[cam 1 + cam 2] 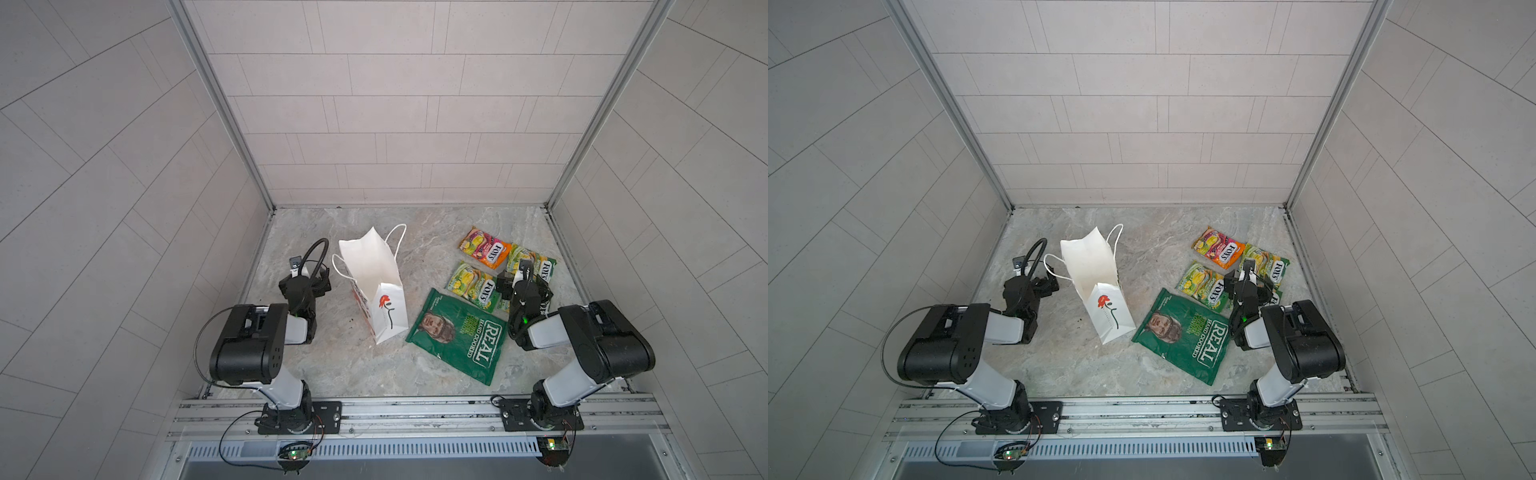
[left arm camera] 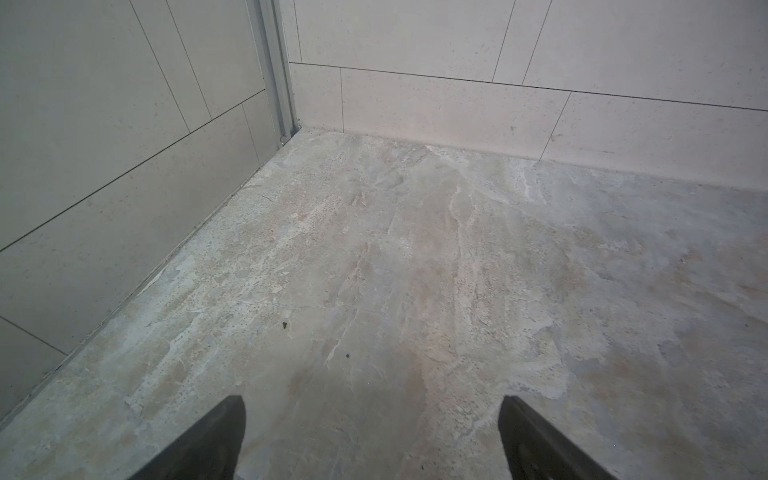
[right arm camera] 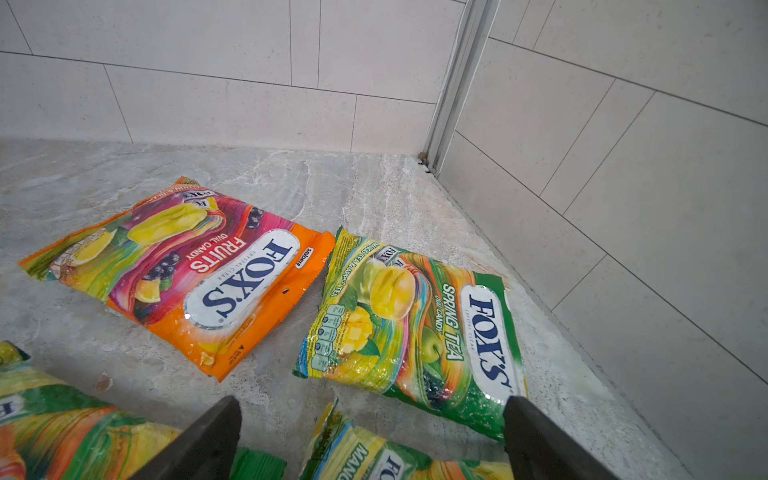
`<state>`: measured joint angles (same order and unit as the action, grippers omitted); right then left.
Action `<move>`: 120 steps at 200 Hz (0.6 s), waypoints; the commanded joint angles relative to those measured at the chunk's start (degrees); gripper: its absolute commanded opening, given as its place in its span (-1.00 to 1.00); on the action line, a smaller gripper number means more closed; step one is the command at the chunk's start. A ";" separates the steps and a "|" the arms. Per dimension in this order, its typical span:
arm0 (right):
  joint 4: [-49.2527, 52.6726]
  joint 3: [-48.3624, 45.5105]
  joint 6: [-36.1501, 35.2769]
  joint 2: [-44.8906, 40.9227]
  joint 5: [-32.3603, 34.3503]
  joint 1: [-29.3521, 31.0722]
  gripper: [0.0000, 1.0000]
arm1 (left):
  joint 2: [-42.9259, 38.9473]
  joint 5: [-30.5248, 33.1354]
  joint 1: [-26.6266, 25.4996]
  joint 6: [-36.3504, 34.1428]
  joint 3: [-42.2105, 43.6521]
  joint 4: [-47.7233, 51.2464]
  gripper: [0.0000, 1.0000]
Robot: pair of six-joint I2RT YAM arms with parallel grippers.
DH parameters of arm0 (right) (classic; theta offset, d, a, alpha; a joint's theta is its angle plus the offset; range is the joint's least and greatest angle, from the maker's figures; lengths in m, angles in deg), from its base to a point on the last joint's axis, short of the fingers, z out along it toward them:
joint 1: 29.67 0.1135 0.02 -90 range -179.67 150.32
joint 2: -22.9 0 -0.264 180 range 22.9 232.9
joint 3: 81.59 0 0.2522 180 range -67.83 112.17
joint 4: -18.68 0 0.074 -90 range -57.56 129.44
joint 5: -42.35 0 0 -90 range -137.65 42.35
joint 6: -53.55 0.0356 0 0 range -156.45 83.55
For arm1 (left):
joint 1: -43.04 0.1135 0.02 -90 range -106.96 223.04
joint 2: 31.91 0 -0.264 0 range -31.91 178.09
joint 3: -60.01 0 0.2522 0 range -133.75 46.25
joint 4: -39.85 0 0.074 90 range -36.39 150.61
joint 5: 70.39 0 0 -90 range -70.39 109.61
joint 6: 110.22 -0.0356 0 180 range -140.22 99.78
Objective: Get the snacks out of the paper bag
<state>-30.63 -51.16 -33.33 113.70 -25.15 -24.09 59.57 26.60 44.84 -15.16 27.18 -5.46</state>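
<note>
The white paper bag (image 1: 374, 270) (image 1: 1096, 274) with the red flower stands upright left of centre, its mouth open; only white paper shows inside. The snacks lie on the floor to its right. The dark green REAL bag (image 1: 459, 336) (image 1: 1183, 338) is nearest. Behind it lie an orange-pink FOX'S packet (image 1: 484, 247) (image 3: 187, 274) and yellow-green FOX'S packets (image 1: 473, 284) (image 3: 415, 332). My right gripper (image 3: 372, 399) (image 1: 515, 284) hovers open above another yellow-green packet (image 3: 374, 457). My left gripper (image 2: 372, 399) (image 1: 306, 286) is open over bare floor, left of the bag.
Tiled walls close in the marble floor (image 1: 415, 232) on three sides, with metal corner posts (image 2: 278, 83) (image 3: 453, 83). An aluminium rail (image 1: 415, 411) carrying both arm bases runs along the front edge. Another yellow-green packet (image 3: 62, 428) lies beside the right gripper.
</note>
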 commanded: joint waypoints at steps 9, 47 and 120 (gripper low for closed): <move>5.42 3.23 -0.28 -0.20 0.67 -0.17 0.99 | -0.78 -3.49 -0.29 -1.69 -2.02 3.39 1.00; 5.08 3.14 -0.39 -0.19 0.61 -0.27 0.99 | -0.74 -5.93 -0.27 -2.69 -2.56 4.49 1.00; 4.97 3.05 -0.47 -0.23 0.60 -0.27 0.98 | -0.69 -5.87 -0.30 -2.68 -2.68 4.55 1.00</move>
<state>-26.00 -48.12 -33.27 113.70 -25.15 -24.11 59.57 21.13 44.78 -17.30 25.58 -0.48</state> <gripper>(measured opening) 0.993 0.998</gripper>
